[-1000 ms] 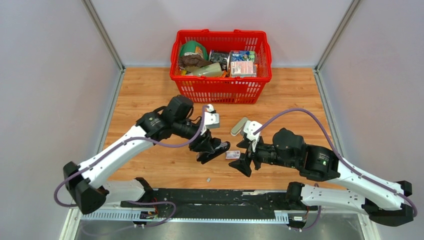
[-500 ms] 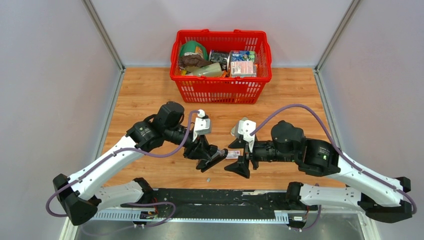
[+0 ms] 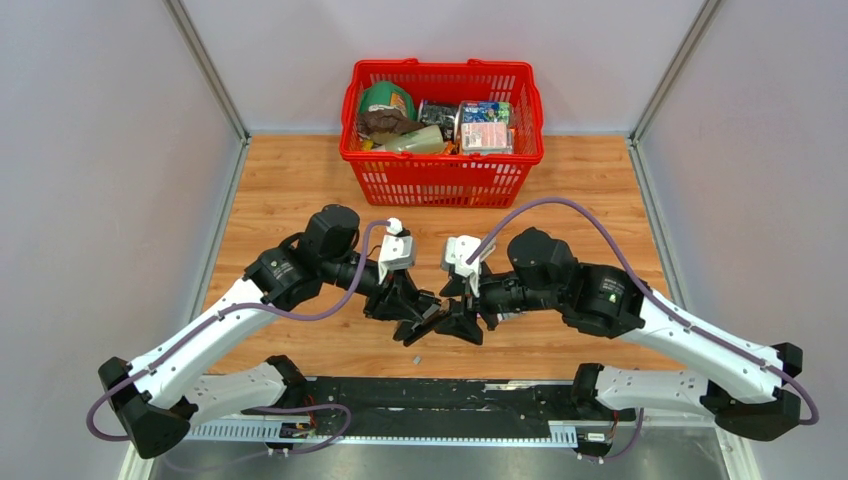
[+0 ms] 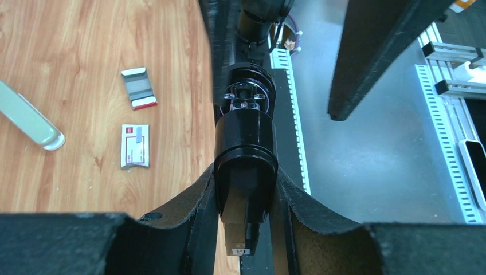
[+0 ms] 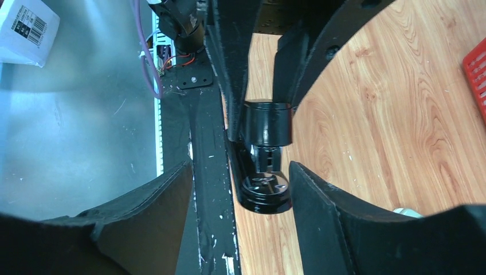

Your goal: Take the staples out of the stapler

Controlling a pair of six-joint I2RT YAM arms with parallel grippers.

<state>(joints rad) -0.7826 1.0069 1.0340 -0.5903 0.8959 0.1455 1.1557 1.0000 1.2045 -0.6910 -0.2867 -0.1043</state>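
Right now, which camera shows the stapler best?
The left wrist view: the stapler fills the centre, seen along its length, clamped between the left fingers. The right wrist view shows it foreshortened, mostly its rounded end. The top view shows only a small dark sliver, partly hidden.

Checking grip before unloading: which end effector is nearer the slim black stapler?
Left. The left end effector clamps the slim black stapler; the right end effector, open, flanks its other end.
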